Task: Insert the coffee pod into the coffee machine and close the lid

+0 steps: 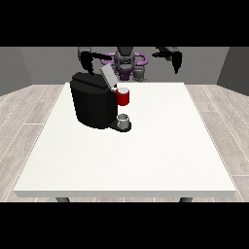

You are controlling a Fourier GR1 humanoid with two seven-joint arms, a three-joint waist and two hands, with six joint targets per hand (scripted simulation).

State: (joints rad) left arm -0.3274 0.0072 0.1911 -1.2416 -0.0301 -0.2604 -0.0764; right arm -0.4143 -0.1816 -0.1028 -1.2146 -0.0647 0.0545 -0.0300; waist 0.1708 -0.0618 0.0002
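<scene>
A black coffee machine (92, 104) stands on the left half of the white table (146, 155). Its grey lid (108, 75) is tilted up and open at the top. A red part (123, 97) shows at the machine's front head, and a small grey cup (123, 119) sits below it on the machine's base. No separate coffee pod is visible on the table. The hand at the view's left (88, 62) hangs just above and behind the machine's top, holding nothing visible. The hand at the view's right (175, 60) is raised behind the table's far edge, away from the machine.
The robot's torso (125, 63) is behind the table's far edge. Wooden floor surrounds the table. The table's right half and front carry nothing that I can see.
</scene>
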